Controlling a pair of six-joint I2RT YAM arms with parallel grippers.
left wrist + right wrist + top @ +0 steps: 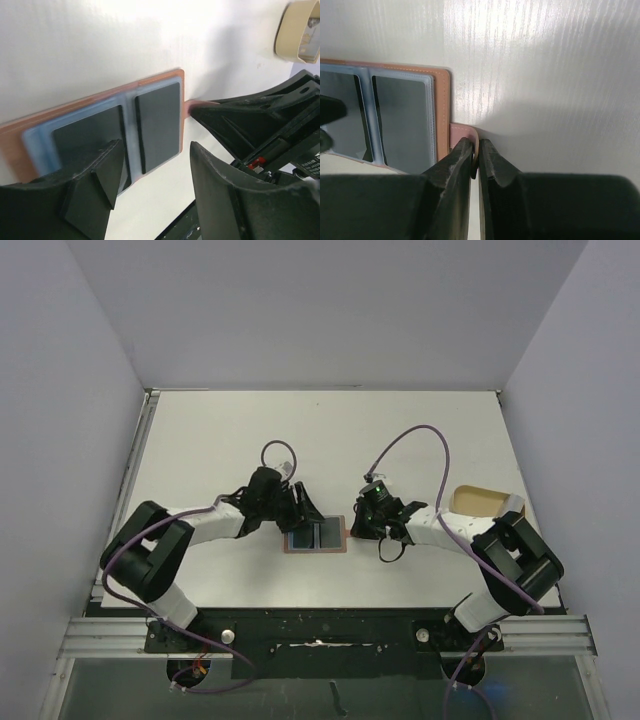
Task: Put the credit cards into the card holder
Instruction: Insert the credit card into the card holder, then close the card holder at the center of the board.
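Note:
The reddish-brown card holder (315, 552) lies spread open on the white table between the arms. Its two dark grey-blue inner pockets are empty. In the left wrist view the holder (160, 77) shows both empty pockets. My left gripper (300, 512) (155, 150) is open and empty over the holder's left half. My right gripper (356, 530) (476, 145) is shut on the holder's snap tab (460, 132) at its right edge. The right wrist view shows the holder (442, 110) and no card.
A tan oval tray (480, 502) stands at the right of the table and also shows in the left wrist view (300, 30). Grey walls close in both sides and the back. The right arm's fingers (260, 120) sit close beside my left gripper.

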